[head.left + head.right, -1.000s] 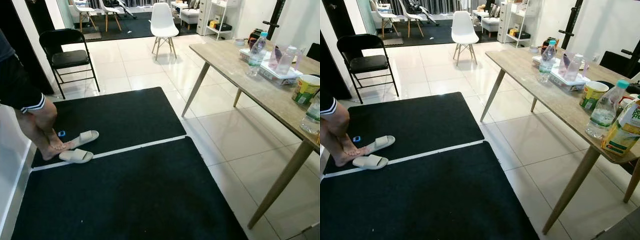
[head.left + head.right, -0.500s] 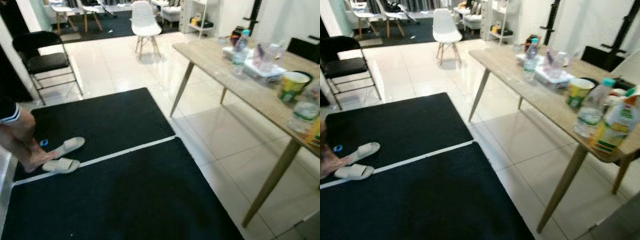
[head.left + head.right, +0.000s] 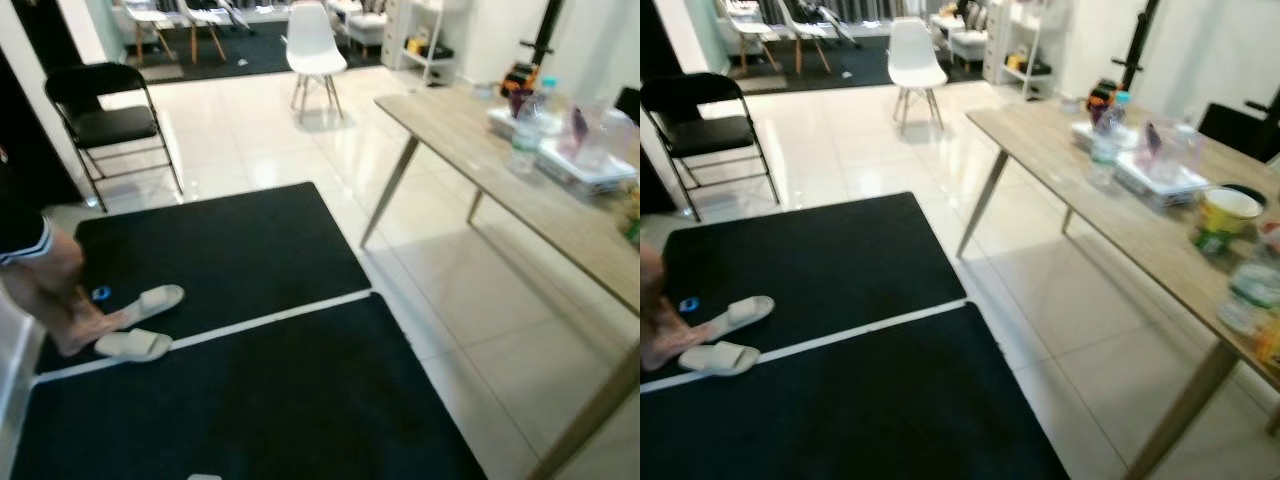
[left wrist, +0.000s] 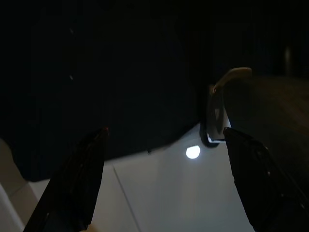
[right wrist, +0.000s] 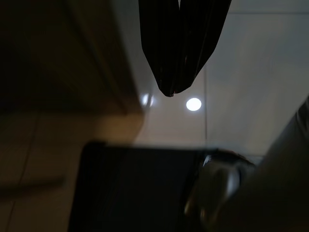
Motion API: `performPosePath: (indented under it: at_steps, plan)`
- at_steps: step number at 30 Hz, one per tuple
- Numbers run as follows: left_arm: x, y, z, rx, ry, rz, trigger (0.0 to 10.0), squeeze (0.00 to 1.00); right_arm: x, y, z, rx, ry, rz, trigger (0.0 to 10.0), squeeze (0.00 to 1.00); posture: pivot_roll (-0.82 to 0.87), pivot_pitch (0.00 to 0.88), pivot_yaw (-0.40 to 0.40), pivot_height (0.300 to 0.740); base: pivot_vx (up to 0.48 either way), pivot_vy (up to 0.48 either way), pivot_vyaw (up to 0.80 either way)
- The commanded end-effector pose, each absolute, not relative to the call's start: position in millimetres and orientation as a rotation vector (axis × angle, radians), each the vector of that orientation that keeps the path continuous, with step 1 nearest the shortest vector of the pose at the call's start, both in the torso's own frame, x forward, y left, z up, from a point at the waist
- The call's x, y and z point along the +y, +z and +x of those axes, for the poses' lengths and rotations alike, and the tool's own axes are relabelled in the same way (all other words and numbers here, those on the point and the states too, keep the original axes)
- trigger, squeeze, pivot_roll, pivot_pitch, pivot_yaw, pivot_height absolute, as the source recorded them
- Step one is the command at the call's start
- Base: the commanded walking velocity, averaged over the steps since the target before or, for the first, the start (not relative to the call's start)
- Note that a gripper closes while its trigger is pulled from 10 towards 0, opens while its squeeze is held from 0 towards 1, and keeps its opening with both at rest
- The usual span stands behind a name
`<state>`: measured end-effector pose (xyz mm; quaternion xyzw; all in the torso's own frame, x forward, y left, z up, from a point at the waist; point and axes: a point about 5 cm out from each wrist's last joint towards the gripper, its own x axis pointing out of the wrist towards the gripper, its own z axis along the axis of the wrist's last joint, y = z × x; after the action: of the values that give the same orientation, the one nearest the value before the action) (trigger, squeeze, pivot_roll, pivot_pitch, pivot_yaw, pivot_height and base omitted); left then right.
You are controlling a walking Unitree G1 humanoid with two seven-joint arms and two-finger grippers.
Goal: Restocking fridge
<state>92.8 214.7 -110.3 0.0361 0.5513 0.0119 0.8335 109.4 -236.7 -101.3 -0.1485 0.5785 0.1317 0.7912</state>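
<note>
Water bottle (image 3: 1103, 140) upright on table (image 3: 1080, 190), (blurred) green cup (image 3: 1213, 218) nearby

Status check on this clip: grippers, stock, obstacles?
Left gripper open, right gripper shut, both empty. Bottles on table. Person's feet on mat.

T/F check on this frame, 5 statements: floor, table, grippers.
1. The pair of slippers lies on the black mat. True.
2. The black folding chair stands on the mat. False: it stands on the white tiles beyond it.
3. The left gripper is open. True.
4. The right gripper is open. False: its fingers are pressed together, holding nothing.
5. The wooden table is bare. False: bottles and a green cup stand on it.
</note>
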Motion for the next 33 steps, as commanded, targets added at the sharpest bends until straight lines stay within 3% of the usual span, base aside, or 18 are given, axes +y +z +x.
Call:
performPosePath:
  at_steps: [1, 25, 33]
  plan:
    - [209, -114, 83, 1.206, 0.007, 0.063, 10.0, 0.0, -234, -102, 110, 1.237, 0.3, -0.322, 10.0, 0.0, -0.08, 0.0, -0.032, 0.74, 0.409, 0.0, 0.0]
    - [206, -114, 82, 1.208, 0.002, 0.052, 10.0, 0.0, -230, -101, 119, 1.241, 0.294, -0.334, 10.0, 0.0, -0.09, 0.0, -0.039, 0.74, 0.397, 0.0, 0.0]
    - [206, -115, 80, 1.218, 0.004, 0.054, 10.0, 0.0, -228, -101, 120, 1.251, 0.285, -0.322, 10.0, 0.0, -0.09, 0.0, -0.039, 0.74, 0.431, 0.0, -0.8]
